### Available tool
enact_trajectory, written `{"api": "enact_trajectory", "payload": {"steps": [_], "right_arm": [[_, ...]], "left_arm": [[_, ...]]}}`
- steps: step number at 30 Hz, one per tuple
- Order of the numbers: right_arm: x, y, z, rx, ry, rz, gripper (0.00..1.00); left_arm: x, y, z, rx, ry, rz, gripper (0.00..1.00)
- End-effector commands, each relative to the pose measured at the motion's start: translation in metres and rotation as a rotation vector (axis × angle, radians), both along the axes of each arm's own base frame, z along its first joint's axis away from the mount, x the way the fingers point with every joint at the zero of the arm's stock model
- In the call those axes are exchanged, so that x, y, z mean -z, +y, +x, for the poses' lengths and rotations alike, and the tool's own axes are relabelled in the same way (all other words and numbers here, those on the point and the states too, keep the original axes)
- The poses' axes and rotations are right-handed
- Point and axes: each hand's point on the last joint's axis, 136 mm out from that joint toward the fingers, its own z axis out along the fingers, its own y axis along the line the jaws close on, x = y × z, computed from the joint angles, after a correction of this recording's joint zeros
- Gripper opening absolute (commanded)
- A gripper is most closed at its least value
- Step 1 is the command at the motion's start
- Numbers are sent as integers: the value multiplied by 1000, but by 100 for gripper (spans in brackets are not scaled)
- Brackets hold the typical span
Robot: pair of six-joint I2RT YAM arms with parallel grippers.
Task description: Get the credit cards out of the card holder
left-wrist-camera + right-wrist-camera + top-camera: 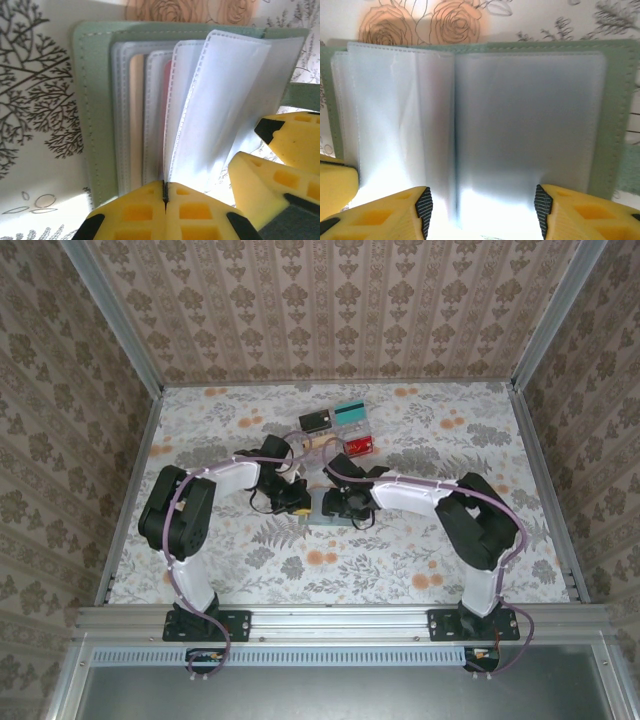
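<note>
My left claw (165,192) is on the left, its yellow pads pressed flat together at the near edge of the card holder (95,125). One clear sleeve (220,100) runs right down to the seam, but I cannot tell if it is pinched. The holder lies open on the flowered table (230,540) between my two arms. A pale orange card (136,120) and a reddish card (168,90) sit tucked in the sleeves on the left. On the right, my right claw (482,210) stands apart, one finger on either side of the flat sleeve page. Beyond the holder lie a dark card (315,421), a teal card (350,410) and a red card (358,446).
</note>
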Motion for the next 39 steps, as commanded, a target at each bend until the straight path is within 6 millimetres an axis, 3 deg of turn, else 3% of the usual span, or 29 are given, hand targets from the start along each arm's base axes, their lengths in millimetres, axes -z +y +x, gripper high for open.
{"api": "enact_trajectory", "payload": {"steps": [1,6,14,18,25,33,39], "right_arm": [[-36,1,11,17,-105,95,64],[-61,-8,13,50,-188,157,67],[-76,-39,11,158,-277,146,67],[-82,-63,8,234,-317,106,67],[-90,-84,3,294,-358,100,68],[-90,-75,6,248,-350,115,67],[-81,-32,12,118,-276,211,60]], "left_arm": [[-15,-11,3,16,-18,-86,10],[-22,-23,6,20,-15,-163,23],[-47,-53,6,71,-48,-279,39],[-48,-69,5,84,-54,-296,45],[-42,-86,7,94,-44,-303,50],[-54,-69,15,74,-114,-258,54],[-51,-25,30,-37,-162,-177,49]]}}
